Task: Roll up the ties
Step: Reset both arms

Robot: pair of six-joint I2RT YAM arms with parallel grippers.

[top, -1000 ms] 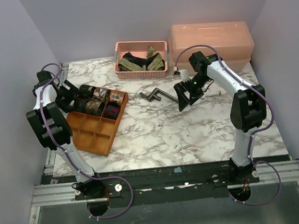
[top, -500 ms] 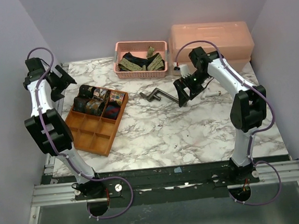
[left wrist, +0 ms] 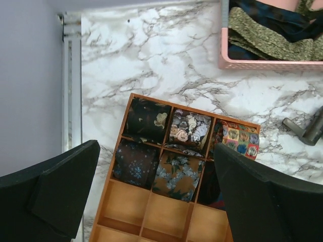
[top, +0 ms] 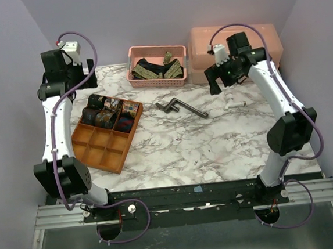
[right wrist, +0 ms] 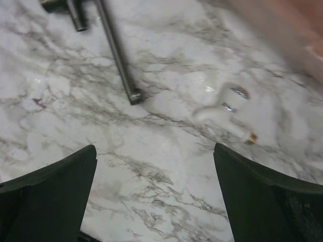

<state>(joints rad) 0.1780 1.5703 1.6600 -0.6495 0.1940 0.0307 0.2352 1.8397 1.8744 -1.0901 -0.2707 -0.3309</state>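
— Where the ties are concerned, what is seen?
— Coiled ties (left wrist: 166, 146) are packed into the upper compartments of the wooden tray (left wrist: 151, 214), at the left of the bench (top: 215, 143); flat ties (left wrist: 262, 35) are heaped in the pink basket (left wrist: 262, 64), upper centre.
— And the hands?
— The left hand (top: 85, 79) is held above the tray, fingers spread wide, nothing gripped. The right hand (top: 214, 80) is likewise spread, over marble near the grey crank (right wrist: 113, 50).

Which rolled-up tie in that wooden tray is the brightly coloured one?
The rolled tie at the right end of the far row in the tray, nearest the metal crank: red, yellow and blue; the others are dark or muted.
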